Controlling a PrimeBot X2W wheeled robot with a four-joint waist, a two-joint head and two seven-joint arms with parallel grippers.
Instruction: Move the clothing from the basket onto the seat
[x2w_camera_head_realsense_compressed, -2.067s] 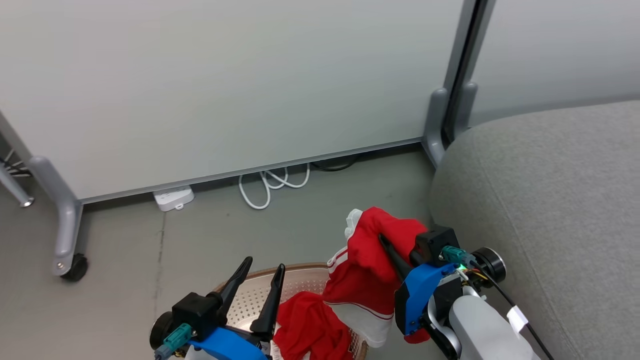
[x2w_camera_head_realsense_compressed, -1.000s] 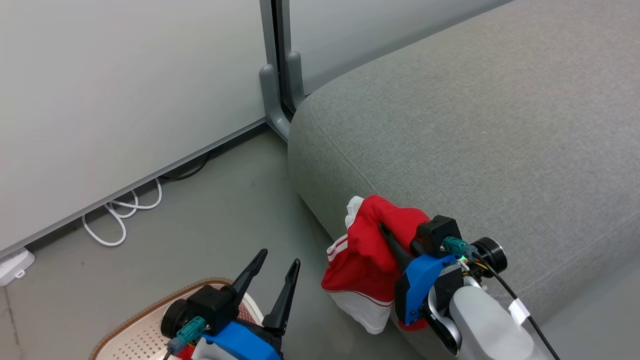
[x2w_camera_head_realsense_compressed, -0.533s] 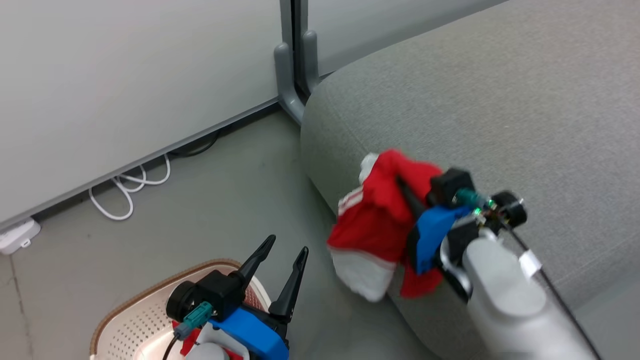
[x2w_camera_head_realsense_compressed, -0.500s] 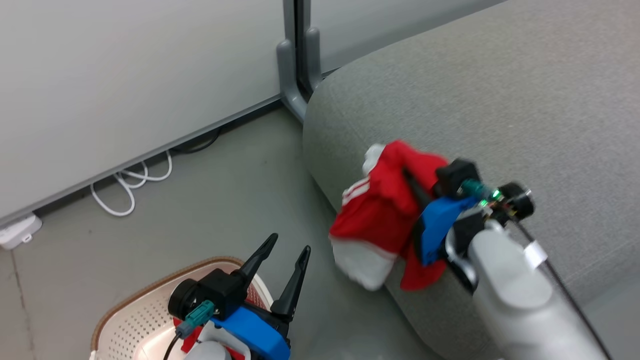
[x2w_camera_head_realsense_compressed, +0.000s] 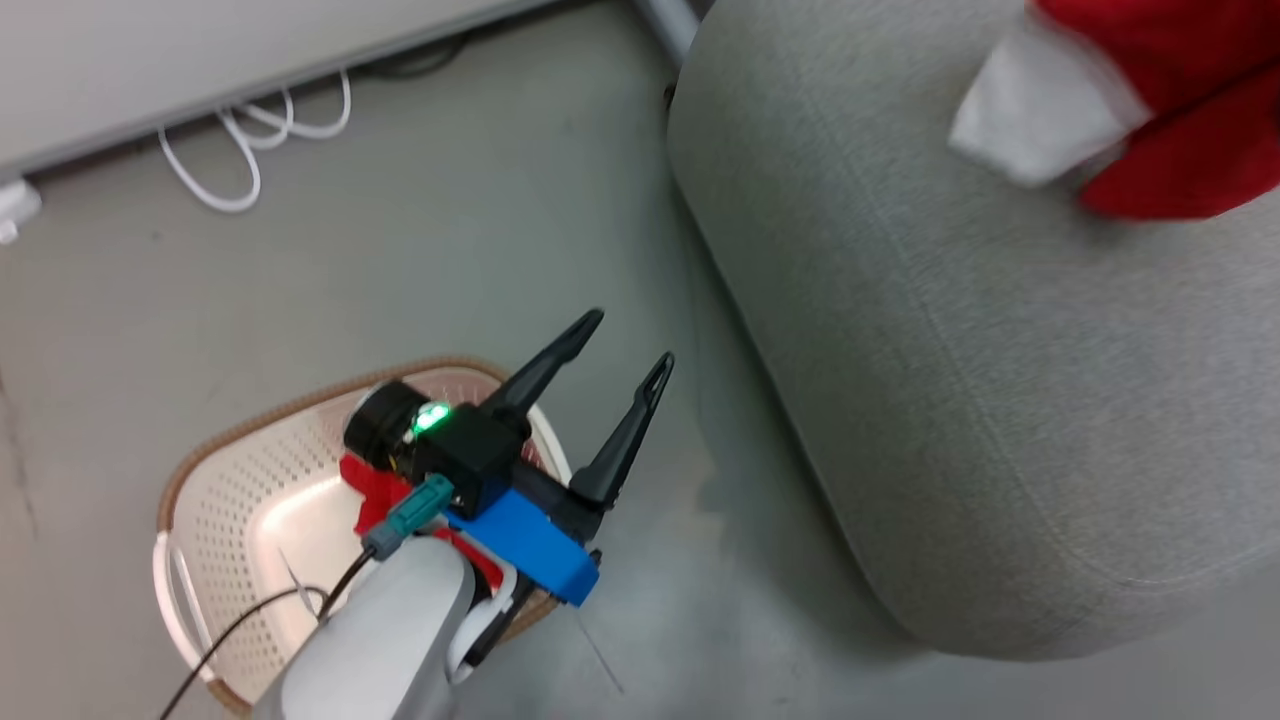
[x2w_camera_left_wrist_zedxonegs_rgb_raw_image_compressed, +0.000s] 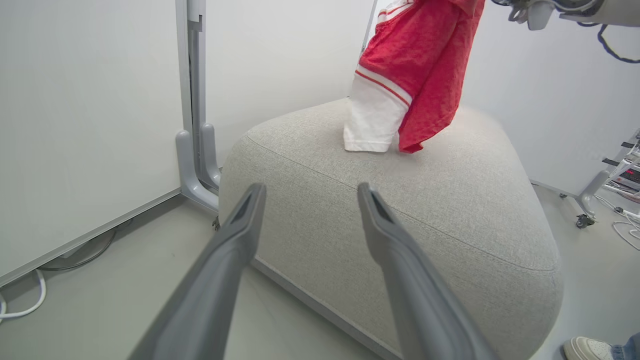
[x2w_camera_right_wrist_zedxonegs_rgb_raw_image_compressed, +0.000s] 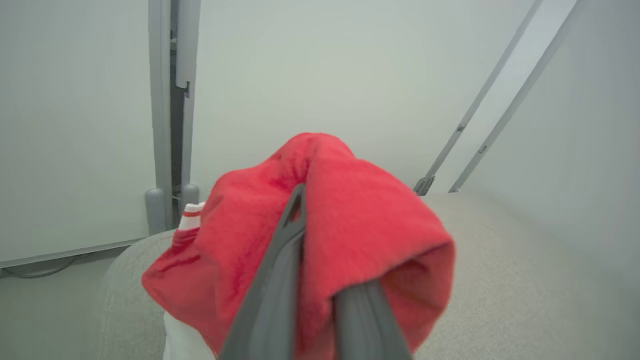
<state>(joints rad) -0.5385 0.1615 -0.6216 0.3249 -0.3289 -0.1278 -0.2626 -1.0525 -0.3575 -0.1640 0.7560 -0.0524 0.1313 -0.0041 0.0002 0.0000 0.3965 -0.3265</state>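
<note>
**Item 1: held garment** (x2w_camera_left_wrist_zedxonegs_rgb_raw_image_compressed: 415, 65). Red cloth with a white hem. It is judged light, limp and non-fragile, and it drapes freely from any pinch point. It is carried bunched over the right gripper (x2w_camera_right_wrist_zedxonegs_rgb_raw_image_compressed: 325, 240), whose fingers are closed into a fold of it, and it is hung above the top of the seat (x2w_camera_head_realsense_compressed: 950, 400). The white hem is seen low against the cushion; whether contact is made cannot be told.

**Item 2: second garment** (x2w_camera_head_realsense_compressed: 375, 495). Red cloth, left in the basket (x2w_camera_head_realsense_compressed: 250, 425) on the floor beside the seat and largely hidden beneath the left arm. The same handling is expected. A raised fold or gathered ridge is recommended as the hold, pinched deep enough that the cloth is not slipped out. Snagging on the perforated wall is judged a minor risk.

**Item 3: left gripper** (x2w_camera_head_realsense_compressed: 630, 340). Its fingers are spread wide and nothing is held. It is poised above the basket's near rim and pointed towards the seat.

**Changes noted.** Half a second earlier the held garment was carried beside the seat's rounded edge; it is now placed over the cushion top. The head view has been tilted downward, so more of the basket is shown. The left gripper is kept spread throughout.
</note>
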